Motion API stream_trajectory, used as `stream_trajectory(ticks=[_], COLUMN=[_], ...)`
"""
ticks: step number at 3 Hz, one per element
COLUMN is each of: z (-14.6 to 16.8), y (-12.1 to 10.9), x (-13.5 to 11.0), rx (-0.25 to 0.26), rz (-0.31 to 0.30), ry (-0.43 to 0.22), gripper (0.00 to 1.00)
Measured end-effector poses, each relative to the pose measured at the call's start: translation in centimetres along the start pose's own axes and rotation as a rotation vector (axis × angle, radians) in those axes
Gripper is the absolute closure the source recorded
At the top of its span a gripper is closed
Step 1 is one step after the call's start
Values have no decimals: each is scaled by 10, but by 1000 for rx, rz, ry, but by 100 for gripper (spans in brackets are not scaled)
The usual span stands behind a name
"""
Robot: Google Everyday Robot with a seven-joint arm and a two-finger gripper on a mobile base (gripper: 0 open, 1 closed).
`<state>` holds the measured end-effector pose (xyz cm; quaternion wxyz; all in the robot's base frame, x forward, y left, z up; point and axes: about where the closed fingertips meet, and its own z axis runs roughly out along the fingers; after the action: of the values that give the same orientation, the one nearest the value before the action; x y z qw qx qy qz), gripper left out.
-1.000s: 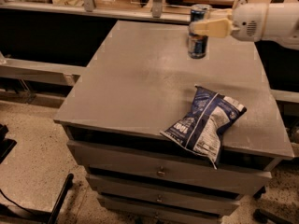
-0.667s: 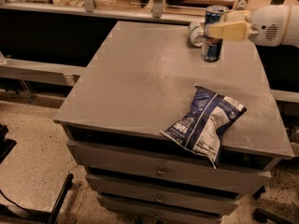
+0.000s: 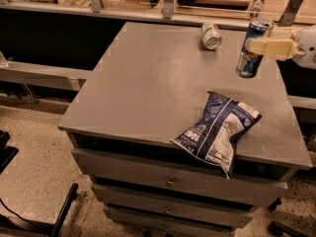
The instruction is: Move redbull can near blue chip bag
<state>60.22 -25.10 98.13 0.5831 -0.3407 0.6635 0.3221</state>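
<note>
The redbull can (image 3: 250,63), tall, slim, blue and silver, is held upright above the right rear of the grey cabinet top (image 3: 158,83). My gripper (image 3: 261,45) comes in from the right, and its cream fingers (image 3: 270,47) are shut around the can's upper half. The blue chip bag (image 3: 217,131), dark navy with white lettering, lies crumpled near the front right edge, a short way in front of the can and hanging slightly over the edge.
A shorter silvery-white can (image 3: 211,35) lies on its side at the back of the top, left of the redbull can. Drawers (image 3: 170,181) sit below the top. A ledge with posts (image 3: 168,4) runs behind.
My gripper has carried the redbull can to the right across the back of the top. The silvery-white can, hidden behind it earlier, now shows. The chip bag has not moved.
</note>
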Motion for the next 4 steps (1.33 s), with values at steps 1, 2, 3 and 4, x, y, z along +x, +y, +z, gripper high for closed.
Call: stream_trajectory(ticks=[1, 2, 3, 4], z=[-18, -25, -26, -26], y=[0, 7, 15, 26], x=[19, 34, 48, 59], rx=[20, 19, 15, 7], rz=[18, 44, 68, 88], ry=[-5, -18, -23, -34], gripper=[100, 100, 83, 59])
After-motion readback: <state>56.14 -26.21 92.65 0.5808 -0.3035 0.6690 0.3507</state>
